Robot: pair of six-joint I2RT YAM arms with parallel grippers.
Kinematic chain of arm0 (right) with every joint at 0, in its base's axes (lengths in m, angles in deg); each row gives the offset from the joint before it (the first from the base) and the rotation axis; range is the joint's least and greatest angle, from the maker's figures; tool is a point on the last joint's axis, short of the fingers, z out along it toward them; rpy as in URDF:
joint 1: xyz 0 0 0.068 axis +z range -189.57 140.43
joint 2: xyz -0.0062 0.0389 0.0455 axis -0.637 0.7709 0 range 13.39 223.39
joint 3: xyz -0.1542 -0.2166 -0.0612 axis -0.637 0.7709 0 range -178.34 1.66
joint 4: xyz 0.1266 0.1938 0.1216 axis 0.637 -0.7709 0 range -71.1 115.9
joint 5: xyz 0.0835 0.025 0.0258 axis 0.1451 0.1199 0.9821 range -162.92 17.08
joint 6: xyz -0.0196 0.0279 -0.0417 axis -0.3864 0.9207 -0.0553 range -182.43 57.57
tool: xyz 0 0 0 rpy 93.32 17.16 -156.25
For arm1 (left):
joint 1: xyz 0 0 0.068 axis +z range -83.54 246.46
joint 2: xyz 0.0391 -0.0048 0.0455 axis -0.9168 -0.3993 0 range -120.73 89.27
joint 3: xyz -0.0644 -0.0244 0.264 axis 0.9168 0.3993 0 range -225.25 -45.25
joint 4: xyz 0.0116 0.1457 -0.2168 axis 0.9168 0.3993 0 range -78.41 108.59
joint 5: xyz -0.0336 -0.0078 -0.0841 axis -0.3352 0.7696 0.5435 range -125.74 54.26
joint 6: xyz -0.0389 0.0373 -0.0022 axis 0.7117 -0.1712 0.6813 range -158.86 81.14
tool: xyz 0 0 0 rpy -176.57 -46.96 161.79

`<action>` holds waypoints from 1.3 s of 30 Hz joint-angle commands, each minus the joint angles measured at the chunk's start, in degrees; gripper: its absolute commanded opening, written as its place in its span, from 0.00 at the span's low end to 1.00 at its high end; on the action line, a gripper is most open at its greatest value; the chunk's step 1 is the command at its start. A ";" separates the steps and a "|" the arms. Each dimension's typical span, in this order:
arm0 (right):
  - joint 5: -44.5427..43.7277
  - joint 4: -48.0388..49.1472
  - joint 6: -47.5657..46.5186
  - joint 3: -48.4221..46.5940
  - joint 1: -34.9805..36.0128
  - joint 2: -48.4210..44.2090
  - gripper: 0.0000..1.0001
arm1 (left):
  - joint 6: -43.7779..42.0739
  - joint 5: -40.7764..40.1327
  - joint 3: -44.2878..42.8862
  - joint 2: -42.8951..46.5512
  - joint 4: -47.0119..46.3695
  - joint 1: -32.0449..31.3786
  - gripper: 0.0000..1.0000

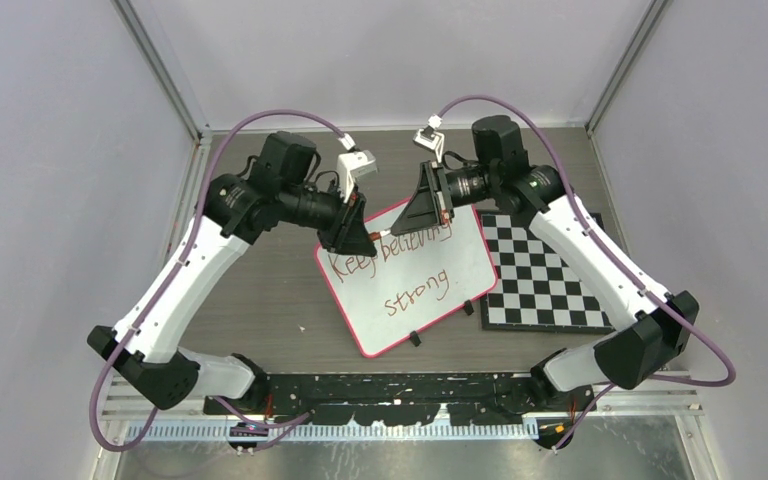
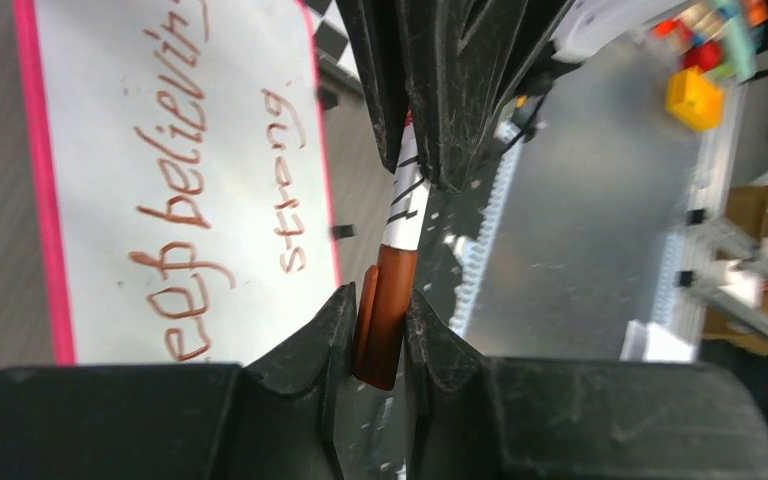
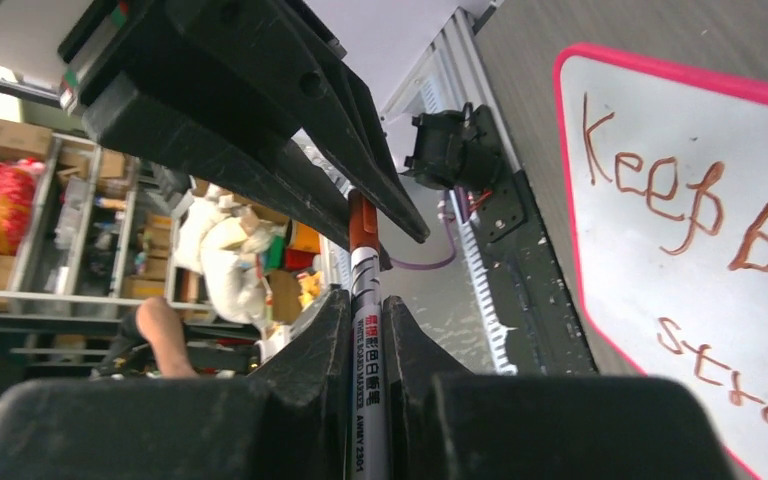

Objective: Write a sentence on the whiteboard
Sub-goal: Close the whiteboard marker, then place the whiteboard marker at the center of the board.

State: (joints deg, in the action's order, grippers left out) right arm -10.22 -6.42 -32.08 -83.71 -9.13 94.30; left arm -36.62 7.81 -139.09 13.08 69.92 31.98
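One whiteboard [image 1: 362, 305] is seen lying turned at an angle on the table [image 1: 260, 300], in the middle between the two arms. One checkered board [image 1: 540, 275] is placed just beside it on the right; whether the two boards touch cannot be told. Two small black feet [image 1: 413, 338] are visible along the whiteboard's near edge. One sentence [image 1: 400, 248] is written on it in brownish-red, made up of three words in two lines: "Keep believing" above and "strong" below.

One marker [image 2: 405, 200] is held in the air between the two grippers, over the far edge of the whiteboard. Its brown-red cap [image 2: 385, 320] is pinched between the two fingers of the left gripper [image 2: 380, 300], which are pressed against it from both sides. Its white barrel, printed with black lettering, is clamped between the two fingers of the right gripper [image 3: 365, 310]. In each wrist view the other gripper's fingers are seen closed around the far end of the marker, so that the single pen is gripped at both ends. The marker is not in contact with the board.
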 commanded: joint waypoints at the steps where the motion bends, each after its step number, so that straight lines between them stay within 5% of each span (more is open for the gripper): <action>1: 1.83 5.57 7.93 1.99 4.70 1.70 0.00 | -8.36 -8.59 -4.46 -1.63 -8.41 -3.61 0.00; 8: 2.43 4.21 5.32 1.55 4.10 0.92 0.00 | -10.24 -5.12 -3.71 0.42 -6.82 -2.86 0.00; 16: 2.53 3.74 4.02 -2.14 -6.85 -0.64 0.59 | -8.82 -0.58 -1.26 2.72 -6.47 3.93 0.00; 19: 3.48 3.75 4.24 -4.80 -12.59 -0.57 0.72 | -8.23 0.50 -0.29 3.38 -6.51 7.81 0.00; 23: 3.97 2.48 2.50 -5.85 -17.22 -0.90 0.75 | -6.23 0.64 0.38 2.88 -6.54 16.70 0.00; 28: -4.61 -21.00 -21.26 -9.78 -19.28 -0.15 0.76 | -10.17 -3.93 4.96 2.07 -4.60 31.56 0.00; 32: -12.83 -26.15 -29.91 -5.73 -19.31 -3.02 0.76 | -13.95 -5.73 11.94 0.09 -4.02 44.00 0.00; 39: -21.99 -27.20 -37.96 5.40 -19.35 -8.82 0.75 | -22.71 -17.15 26.98 -0.19 -10.08 47.20 0.00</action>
State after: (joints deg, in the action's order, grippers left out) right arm -24.89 -30.70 -61.77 -83.03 -28.34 89.86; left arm -52.88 -2.86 -119.20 10.94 64.54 79.26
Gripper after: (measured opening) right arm 0.757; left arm 0.194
